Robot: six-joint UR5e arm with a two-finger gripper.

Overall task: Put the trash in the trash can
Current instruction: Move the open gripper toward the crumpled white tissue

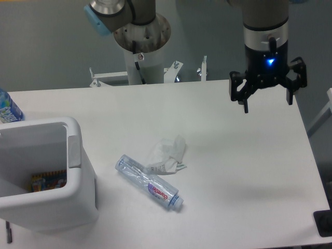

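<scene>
A crumpled white paper wrapper lies on the white table near the middle. A clear crushed plastic bottle with a purple-pink label and pale cap lies just in front of it, touching it. The large light-grey trash can stands at the front left, with something colourful inside. My gripper hangs high over the table's far right, well away from the trash, with its fingers spread open and empty.
A blue-labelled bottle stands at the left edge behind the bin. The arm's base column rises behind the table's far edge. A dark object sits off the front right corner.
</scene>
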